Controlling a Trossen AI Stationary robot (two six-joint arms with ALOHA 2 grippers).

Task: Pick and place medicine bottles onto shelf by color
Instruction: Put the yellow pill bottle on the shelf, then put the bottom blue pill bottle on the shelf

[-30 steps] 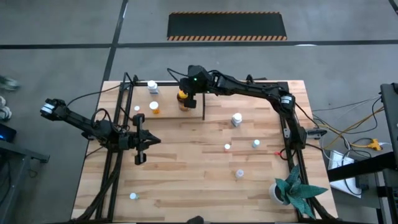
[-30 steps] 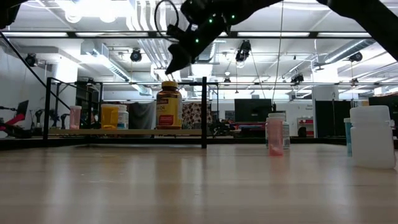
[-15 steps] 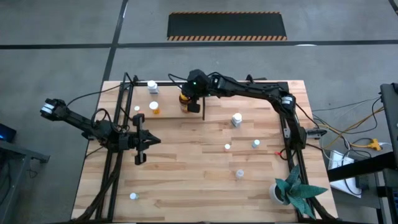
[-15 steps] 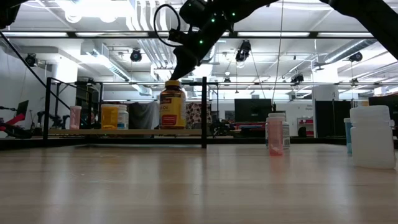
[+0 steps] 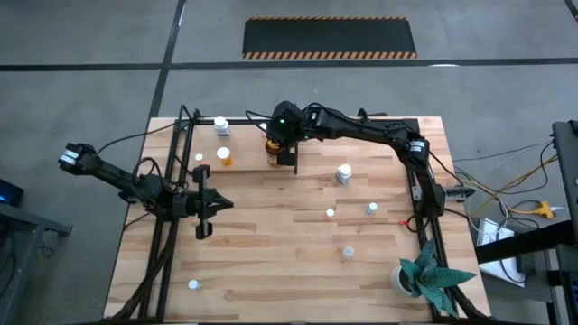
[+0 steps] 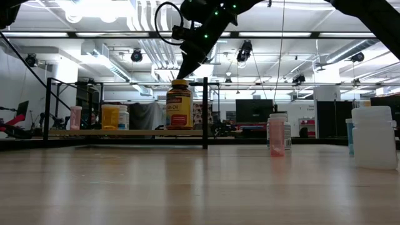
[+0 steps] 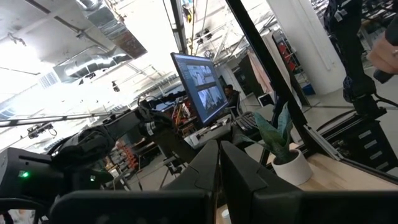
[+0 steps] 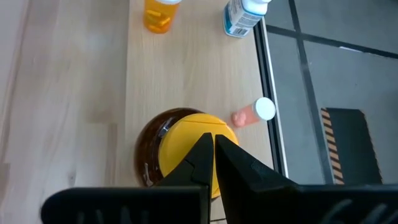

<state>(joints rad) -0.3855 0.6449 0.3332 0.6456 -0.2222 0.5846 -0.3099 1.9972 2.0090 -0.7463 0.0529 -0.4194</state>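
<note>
1. The left hand (image 5: 200, 204) is seen resting over the bench (image 5: 271, 271) near its left side, well apart from the bottles; in the left wrist view its fingers (image 7: 211, 168) are pressed together with nothing between them.
2. On the shelf (image 5: 190, 135) at the back left, a white bottle (image 5: 221, 125), a small white-capped bottle (image 5: 199, 159) and an orange bottle (image 5: 225, 156) are found.
3. The amber jar (image 5: 273, 152) is seen upright on the shelf board, just left of the black divider post (image 6: 205, 112).
4. The right hand (image 5: 282, 144) is held just above the jar's yellow lid (image 8: 186, 143); its fingers are brought together, and whether the lid is touched cannot be told.
5. To the right, loose bottles are scattered on the open bench: a larger white bottle (image 5: 343, 172), a small one (image 5: 330, 213), a pale blue one (image 5: 371, 208) and another (image 5: 349, 252).
6. A potted plant (image 5: 424, 275) is placed at the front right corner.
</note>
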